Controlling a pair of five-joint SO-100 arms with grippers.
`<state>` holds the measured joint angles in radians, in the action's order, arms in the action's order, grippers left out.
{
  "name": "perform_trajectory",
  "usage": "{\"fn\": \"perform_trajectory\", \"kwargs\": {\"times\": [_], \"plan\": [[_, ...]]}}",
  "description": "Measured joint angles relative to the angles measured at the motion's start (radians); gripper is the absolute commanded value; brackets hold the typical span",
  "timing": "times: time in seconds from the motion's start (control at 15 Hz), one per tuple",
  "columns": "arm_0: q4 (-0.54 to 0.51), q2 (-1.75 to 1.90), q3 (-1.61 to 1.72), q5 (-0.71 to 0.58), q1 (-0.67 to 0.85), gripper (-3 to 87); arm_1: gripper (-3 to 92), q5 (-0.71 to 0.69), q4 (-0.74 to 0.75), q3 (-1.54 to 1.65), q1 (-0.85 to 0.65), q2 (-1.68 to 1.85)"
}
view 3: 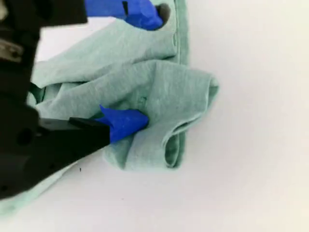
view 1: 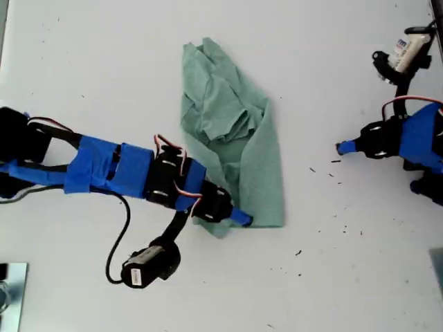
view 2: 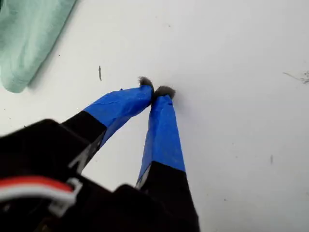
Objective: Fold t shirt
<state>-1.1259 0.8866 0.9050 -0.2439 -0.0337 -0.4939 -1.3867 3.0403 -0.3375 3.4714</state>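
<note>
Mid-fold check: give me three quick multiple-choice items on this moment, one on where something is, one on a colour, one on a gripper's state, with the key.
1. Where does my second gripper work?
A. Over the t shirt
B. Over bare table, clear of the cloth
C. Out of every view

2. What colour is the tape on the fingers of my first gripper?
A. Red
B. Blue
C. Yellow

3. How does my first gripper stand?
A. Wide open over the cloth
B. Shut on the t shirt
C. Shut on nothing, over the bare table

Key: 1 A, the second wrist view shows its fingers spread, one pressing into the green folds. 2 B, blue tape wraps both fingers in the first wrist view. 3 C, the tips meet above white surface, with the cloth off to one side.
</note>
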Motion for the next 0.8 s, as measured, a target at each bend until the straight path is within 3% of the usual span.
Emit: {"fn": "perform_trajectory", "kwargs": {"times": [0.2, 0.47, 0.6, 0.8], "plan": [[-0.026, 0.11, 0.023, 0.005, 0.006, 26.2, 2.5, 0.005, 0.0, 0.0, 0.0, 0.002], [-0.133, 0.627, 0.1, 0.0, 0.012, 26.2, 2.5, 0.005, 0.0, 0.0, 0.0, 0.002], [-0.193, 0.908, 0.364, 0.031, 0.08, 23.1, 2.5, 0.005, 0.0, 0.0, 0.0, 0.002], [0.072, 1.479, 1.215, 0.1, 0.219, 10.9, 2.5, 0.005, 0.0, 0.0, 0.0, 0.002]]}}
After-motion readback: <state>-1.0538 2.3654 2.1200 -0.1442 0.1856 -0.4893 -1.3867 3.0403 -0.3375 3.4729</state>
